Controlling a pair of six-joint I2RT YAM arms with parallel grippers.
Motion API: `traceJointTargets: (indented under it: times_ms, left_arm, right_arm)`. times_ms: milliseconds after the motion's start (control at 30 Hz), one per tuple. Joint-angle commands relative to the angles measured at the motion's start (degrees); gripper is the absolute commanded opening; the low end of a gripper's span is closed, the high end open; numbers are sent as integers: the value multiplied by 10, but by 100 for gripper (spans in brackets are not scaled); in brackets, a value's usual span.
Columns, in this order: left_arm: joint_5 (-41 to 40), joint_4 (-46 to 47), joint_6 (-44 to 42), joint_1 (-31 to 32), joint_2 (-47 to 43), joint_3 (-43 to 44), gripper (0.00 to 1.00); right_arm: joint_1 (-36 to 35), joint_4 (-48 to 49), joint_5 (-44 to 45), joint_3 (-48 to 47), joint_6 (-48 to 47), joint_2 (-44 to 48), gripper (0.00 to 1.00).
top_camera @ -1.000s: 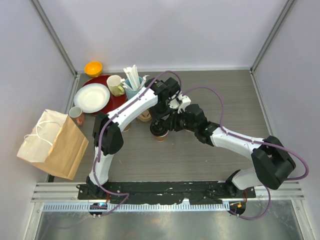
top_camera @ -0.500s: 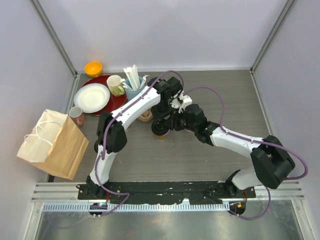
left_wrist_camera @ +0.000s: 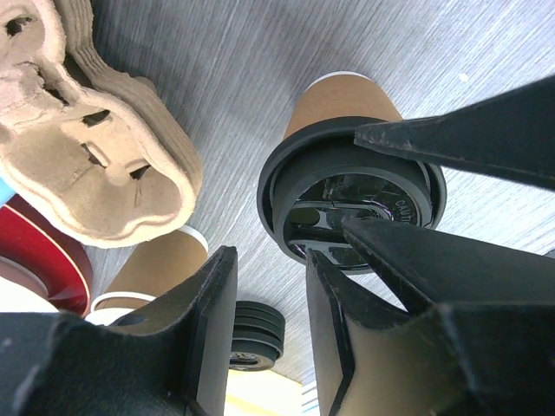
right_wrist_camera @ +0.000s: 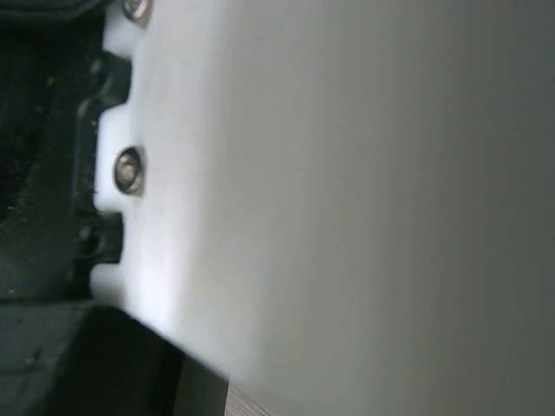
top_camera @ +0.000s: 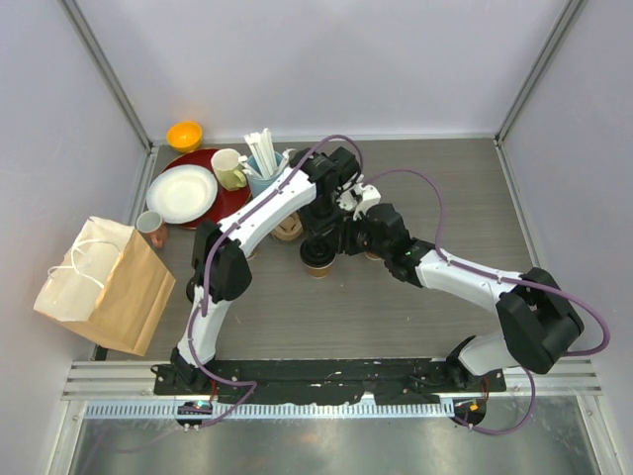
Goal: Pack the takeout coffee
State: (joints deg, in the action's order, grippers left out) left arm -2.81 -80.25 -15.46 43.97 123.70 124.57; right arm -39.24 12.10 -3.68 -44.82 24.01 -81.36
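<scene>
Takeout coffee cup (left_wrist_camera: 342, 100): stands upright on the grey table (left_wrist_camera: 260, 52), black sip lid (left_wrist_camera: 299, 195) on top, just ahead of and below the tips of the left pincer (left_wrist_camera: 270, 256), and sits unheld close by the two fingers of the right pincer (left_wrist_camera: 354, 180), reaching in from the side. Reads as the lidding step, close to done: lid on, though whether seated flat all round cannot be told. Shows the left pincer with fingers spread, gripping nothing, poised right over the lid. Calls next for pulling the left pincer up and clear, then for a grip and a steady, level lift by the right pincer toward a pocket of the pulp cup carrier (left_wrist_camera: 95, 165), lying near, off to one side of the left pincer. Shows as well a second kraft cup (left_wrist_camera: 160, 269), apparently unlidded, partly behind one left finger, and a stack of spare lids (left_wrist_camera: 256, 334) in the gap between the left fingers.
</scene>
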Motion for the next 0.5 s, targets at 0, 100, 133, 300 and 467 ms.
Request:
traceJointTargets:
  times_ms: [0,100,133,300,467]
  left_arm:
    - [87,-150,-2,7,-48,50,41]
    - [132,-149,7,-21,-61,61,47]
    - [161,-149,9,-39,-71,62,47]
    - [246,-129,24,-98,-100,38,51]
    - [284,-12,79,-171,-165,-83,55]
  right_arm:
    - [-6,-42,-22,-4,-19,-6,43]
    - [-6,-30,-40,-4,-41,9,50]
    - [-6,-31,-47,-6,-57,17,52]
    - [-6,-46,-111,-19,-127,21,68]
    - [-8,9,-147,9,-235,24,87]
